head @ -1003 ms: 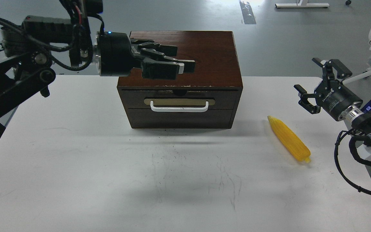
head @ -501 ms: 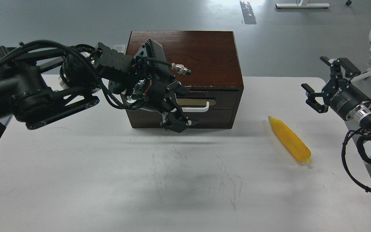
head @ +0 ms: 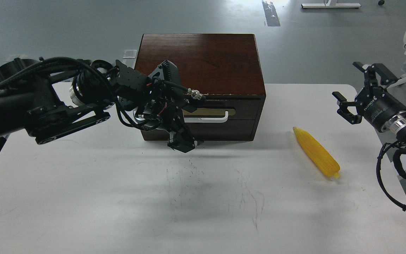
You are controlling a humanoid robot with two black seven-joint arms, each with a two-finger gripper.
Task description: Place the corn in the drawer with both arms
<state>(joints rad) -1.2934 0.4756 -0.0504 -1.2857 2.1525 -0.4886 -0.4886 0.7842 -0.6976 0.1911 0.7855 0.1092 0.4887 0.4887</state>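
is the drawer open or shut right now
Shut. The drawer front sits flush with the cabinet face, with no pale sides showing. The left gripper hangs before its white handle, not visibly gripping it.

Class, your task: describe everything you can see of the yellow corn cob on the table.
The corn is a bright yellow, tapered cob with ribbed rows of kernels; it looks like smooth plastic. It lies flat on the white table, diagonally, pointed tip toward the cabinet side, small stub end nearer the camera. It rests right of the closed drawer, apart from it. Nothing but the table touches it; the right gripper hangs open beyond it.
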